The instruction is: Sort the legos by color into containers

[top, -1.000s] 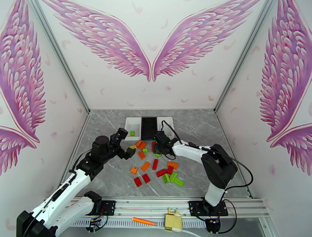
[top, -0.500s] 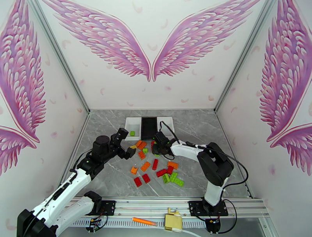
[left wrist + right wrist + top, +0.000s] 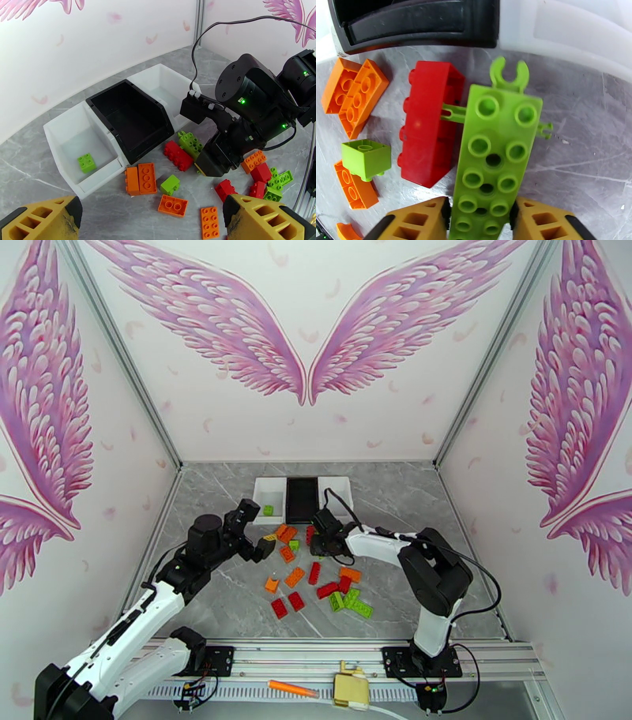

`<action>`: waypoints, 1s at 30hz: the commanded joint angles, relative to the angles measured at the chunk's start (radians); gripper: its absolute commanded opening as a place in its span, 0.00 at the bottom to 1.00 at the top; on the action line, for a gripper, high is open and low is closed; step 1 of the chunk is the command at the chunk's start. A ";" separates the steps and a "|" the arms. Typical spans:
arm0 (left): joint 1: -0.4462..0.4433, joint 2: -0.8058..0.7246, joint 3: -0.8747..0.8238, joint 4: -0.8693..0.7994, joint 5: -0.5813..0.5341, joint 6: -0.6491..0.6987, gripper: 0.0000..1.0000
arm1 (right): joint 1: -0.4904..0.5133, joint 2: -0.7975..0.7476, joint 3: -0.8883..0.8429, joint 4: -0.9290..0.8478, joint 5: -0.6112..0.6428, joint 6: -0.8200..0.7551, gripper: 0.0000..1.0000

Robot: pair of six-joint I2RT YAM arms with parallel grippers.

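1. Right wrist camera, tight in: the right gripper [image 3: 482,215] has its yellow fingers pressed against both long edges of a long lime green studded plastic plate [image 3: 493,158], pinching it at the near end.
2. The plate's long axis runs straight out from the fingers, studs facing the camera. Its forked clip end points away from the gripper, toward where the black rectangular plastic tray [image 3: 418,19] meets a white plastic tray [image 3: 568,31].
3. A chunky red plastic brick [image 3: 430,126] lies parallel, just beside the plate, with one of the plate's side pegs reaching over it. Past the red one sit several orange plastic bricks [image 3: 355,94] and a small lime green cube [image 3: 365,158].
4. The left wrist camera adds what that close-up cannot. It sees the right gripper from outside, nose down among the bricks just short of the black tray. It also sees three trays side by side, black in the middle.
5. In the same view, one small lime green square brick [image 3: 87,162] lies inside the other white tray [image 3: 53,136].
6. The left gripper [image 3: 158,221] has its fingers spread wide with nothing between them, and orange bricks lie on the table just ahead.
7. From the top camera, most loose red, orange and green bricks [image 3: 316,587] lie nearer the arm bases than either gripper does.
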 commanded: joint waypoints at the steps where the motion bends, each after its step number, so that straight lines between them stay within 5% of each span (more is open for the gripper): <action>1: -0.005 0.006 -0.015 0.030 -0.002 -0.004 0.99 | -0.008 -0.020 -0.024 -0.024 0.022 0.004 0.37; 6: -0.005 0.008 -0.018 0.038 0.001 -0.004 0.99 | -0.009 -0.048 -0.024 -0.028 0.032 0.007 0.29; 16: -0.008 -0.124 -0.015 -0.125 -0.068 0.023 0.99 | -0.009 -0.108 0.080 -0.060 0.038 -0.107 0.29; 30: -0.009 -0.212 -0.071 -0.088 -0.139 -0.033 0.99 | -0.002 0.166 0.527 -0.026 -0.008 -0.213 0.29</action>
